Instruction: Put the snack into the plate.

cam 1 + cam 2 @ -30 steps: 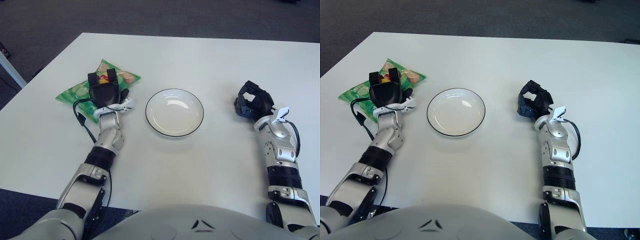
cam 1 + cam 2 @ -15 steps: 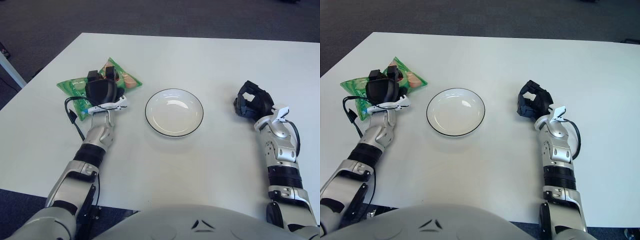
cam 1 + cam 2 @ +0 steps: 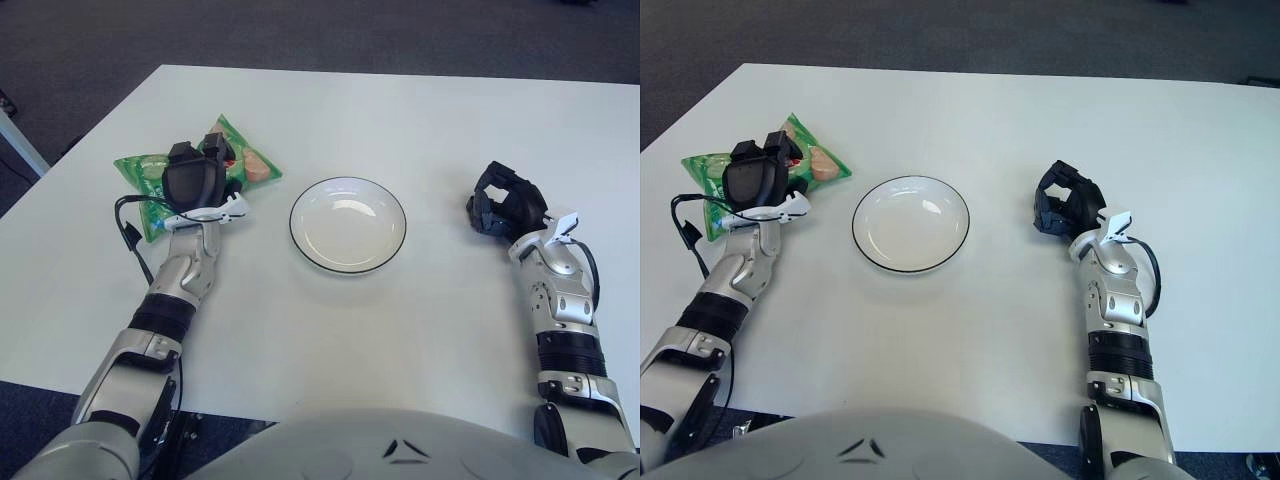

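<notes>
Left eye view: a green snack bag [image 3: 170,180] lies on the white bench [image 3: 380,330] at the robot's left, well apart from the plate [image 3: 348,224], which sits at bench centre and holds nothing. The bag shows orange-pink and pale green printed shapes; no brand name or lettering can be read on it. The left hand [image 3: 193,182] sits on top of the bag, palm down, its dark fingers [image 3: 212,149] curled over the pack toward the far edge; whether they actually pinch the bag or only press on it cannot be told. The left forearm runs from the lower left corner up to the wrist, with a black cable [image 3: 128,222] looping at its outer side. The right hand [image 3: 505,205] shows to the right of the plate, fingers curled loosely inward around nothing, knuckles pointing away from the robot, the forearm nearly straight along the right side. Right eye view: same layout, shifted. The snack bag [image 3: 710,170] is near the left edge of the bench, partly covered by the left hand [image 3: 752,180]. The plate [image 3: 910,223] lies between the two hands, rim dark, inside white. The right hand [image 3: 1065,207] is beside the plate on its right, not touching it.
</notes>
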### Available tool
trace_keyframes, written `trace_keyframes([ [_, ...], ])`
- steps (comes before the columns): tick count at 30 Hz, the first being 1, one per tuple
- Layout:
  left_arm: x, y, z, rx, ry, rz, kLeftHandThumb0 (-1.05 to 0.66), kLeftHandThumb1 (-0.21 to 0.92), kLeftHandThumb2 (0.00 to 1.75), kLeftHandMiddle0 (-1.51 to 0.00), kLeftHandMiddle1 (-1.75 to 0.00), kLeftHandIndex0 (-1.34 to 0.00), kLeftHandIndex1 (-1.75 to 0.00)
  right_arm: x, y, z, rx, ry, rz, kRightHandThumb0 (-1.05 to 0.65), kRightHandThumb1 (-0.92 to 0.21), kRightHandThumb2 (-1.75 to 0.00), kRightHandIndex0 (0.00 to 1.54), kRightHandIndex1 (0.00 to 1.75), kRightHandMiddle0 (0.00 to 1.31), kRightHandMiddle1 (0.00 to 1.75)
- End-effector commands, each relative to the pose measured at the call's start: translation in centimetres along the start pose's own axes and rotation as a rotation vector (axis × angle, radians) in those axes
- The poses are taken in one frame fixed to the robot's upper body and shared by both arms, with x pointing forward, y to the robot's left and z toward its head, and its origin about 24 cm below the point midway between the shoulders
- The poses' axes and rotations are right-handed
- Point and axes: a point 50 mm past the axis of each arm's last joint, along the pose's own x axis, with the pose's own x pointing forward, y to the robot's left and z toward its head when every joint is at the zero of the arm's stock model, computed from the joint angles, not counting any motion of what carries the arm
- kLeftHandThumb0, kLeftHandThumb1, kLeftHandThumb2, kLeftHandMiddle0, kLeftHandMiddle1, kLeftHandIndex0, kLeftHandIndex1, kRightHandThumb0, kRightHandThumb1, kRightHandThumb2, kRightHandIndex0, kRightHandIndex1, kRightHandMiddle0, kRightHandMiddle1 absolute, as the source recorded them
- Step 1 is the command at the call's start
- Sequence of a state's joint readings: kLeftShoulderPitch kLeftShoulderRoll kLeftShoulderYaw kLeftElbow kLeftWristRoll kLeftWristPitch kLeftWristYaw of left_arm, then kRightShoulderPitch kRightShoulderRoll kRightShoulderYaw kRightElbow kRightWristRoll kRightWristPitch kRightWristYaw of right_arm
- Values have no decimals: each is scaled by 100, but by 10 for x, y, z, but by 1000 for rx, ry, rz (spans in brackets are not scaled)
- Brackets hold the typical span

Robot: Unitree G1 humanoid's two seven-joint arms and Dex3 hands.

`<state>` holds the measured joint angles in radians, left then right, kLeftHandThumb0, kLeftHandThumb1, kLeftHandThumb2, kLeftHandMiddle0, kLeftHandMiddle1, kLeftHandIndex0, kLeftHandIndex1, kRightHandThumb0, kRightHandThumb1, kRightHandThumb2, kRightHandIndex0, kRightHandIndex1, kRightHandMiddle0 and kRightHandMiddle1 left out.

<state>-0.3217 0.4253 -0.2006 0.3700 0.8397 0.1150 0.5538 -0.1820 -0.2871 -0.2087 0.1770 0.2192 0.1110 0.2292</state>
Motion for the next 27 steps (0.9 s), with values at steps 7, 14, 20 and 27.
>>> trace_keyframes([
  [7, -9, 1, -20, 47, -26, -87, 0, -4, 167, -91, -159, -68, -175, -15, 2, -41, 20, 197, 14, -47, -36, -126, 129, 175, 58, 175],
  [14, 8, 31, -10, 1, -76, -2, 0, -7, 171, -92, -162, -69, -175, -14, 2, -42, 18, 199, 32, -47, -34, -128, 130, 175, 59, 175],
  [20, 12, 50, -2, -51, -92, 87, 0, -9, 174, -94, -163, -70, -175, -14, 2, -42, 20, 198, 47, -47, -34, -129, 131, 175, 60, 175],
  [27, 11, 63, 7, -77, -124, 204, 0, -9, 175, -94, -165, -70, -175, -14, 2, -42, 13, 197, 60, -48, -34, -129, 131, 175, 60, 175],
])
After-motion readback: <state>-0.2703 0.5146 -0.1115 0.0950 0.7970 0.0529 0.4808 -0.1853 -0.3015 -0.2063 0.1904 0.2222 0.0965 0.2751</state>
